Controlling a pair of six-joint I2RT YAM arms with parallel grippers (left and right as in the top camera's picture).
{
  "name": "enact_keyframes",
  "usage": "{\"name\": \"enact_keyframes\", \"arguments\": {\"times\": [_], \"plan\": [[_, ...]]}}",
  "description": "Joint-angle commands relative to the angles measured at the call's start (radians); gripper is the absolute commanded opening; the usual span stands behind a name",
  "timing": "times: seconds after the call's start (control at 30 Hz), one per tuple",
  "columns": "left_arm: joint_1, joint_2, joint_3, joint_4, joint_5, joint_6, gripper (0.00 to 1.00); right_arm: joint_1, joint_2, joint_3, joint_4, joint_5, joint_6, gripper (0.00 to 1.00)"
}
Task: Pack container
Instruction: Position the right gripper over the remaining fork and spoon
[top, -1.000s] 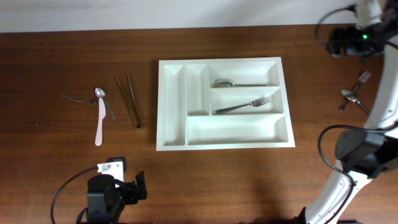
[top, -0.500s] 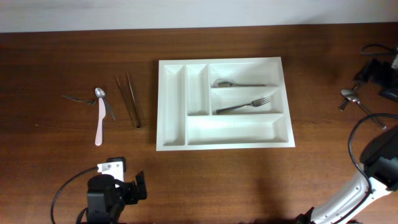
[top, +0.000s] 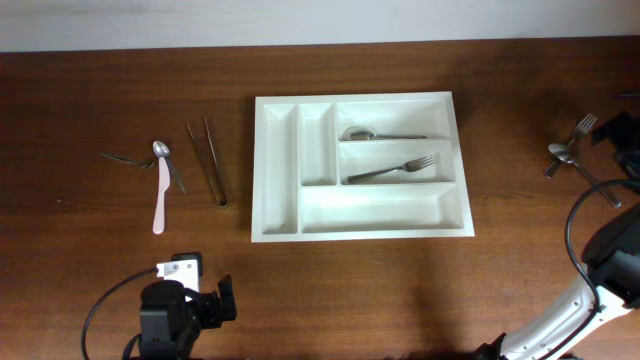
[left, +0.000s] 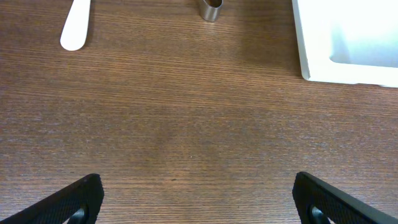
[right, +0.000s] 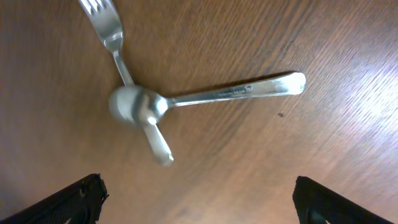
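- container (top: 380, 211): white five-slot tray, flat on the middle of the table (top: 90, 250). A spoon (top: 385, 134) is in the top long compartment and a fork (top: 392, 170) in the middle long one.
- left gripper (left: 199, 200): jaws spread wide, grasping nothing, over bare wood near the front edge, off the container's front-left corner.
- right gripper (right: 199, 200): jaws spread wide, grasping nothing, over a loose spoon (right: 205, 98) whose bowl lies across a loose fork (right: 109, 31). Both are at the right edge, well apart from the container.
- left of the container: tongs (top: 208, 162), pale knife (top: 160, 200), small spoon (top: 160, 150) near its tip.
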Motion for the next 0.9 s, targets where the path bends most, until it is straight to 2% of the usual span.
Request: {"name": "enact_keyframes", "arguments": {"times": [0.0,0.27,0.3,0.47,0.53,0.63,0.87], "plan": [[0.003,-0.002,0.014,0.002,-0.003,-0.009,0.99,0.028,-0.005,-0.007,0.026,0.020,0.215,0.99],[0.003,-0.002,0.014,0.002,-0.003,-0.009,0.99,0.049,-0.002,-0.008,0.037,0.005,0.221,0.99],[0.003,-0.002,0.014,0.002,-0.003,-0.009,0.99,0.049,-0.001,-0.008,0.037,0.006,0.253,0.99],[0.003,-0.002,0.014,0.002,-0.003,-0.009,0.99,0.052,0.020,-0.008,-0.078,0.048,0.805,1.00],[0.003,-0.002,0.014,0.002,-0.003,-0.009,0.99,0.065,0.035,-0.008,-0.075,0.035,0.924,0.98],[0.003,-0.002,0.014,0.002,-0.003,-0.009,0.99,0.079,0.053,-0.008,-0.051,0.040,0.986,0.97],[0.003,-0.002,0.014,0.002,-0.003,-0.009,0.99,0.079,0.084,-0.008,0.035,0.095,1.026,0.88]]}}
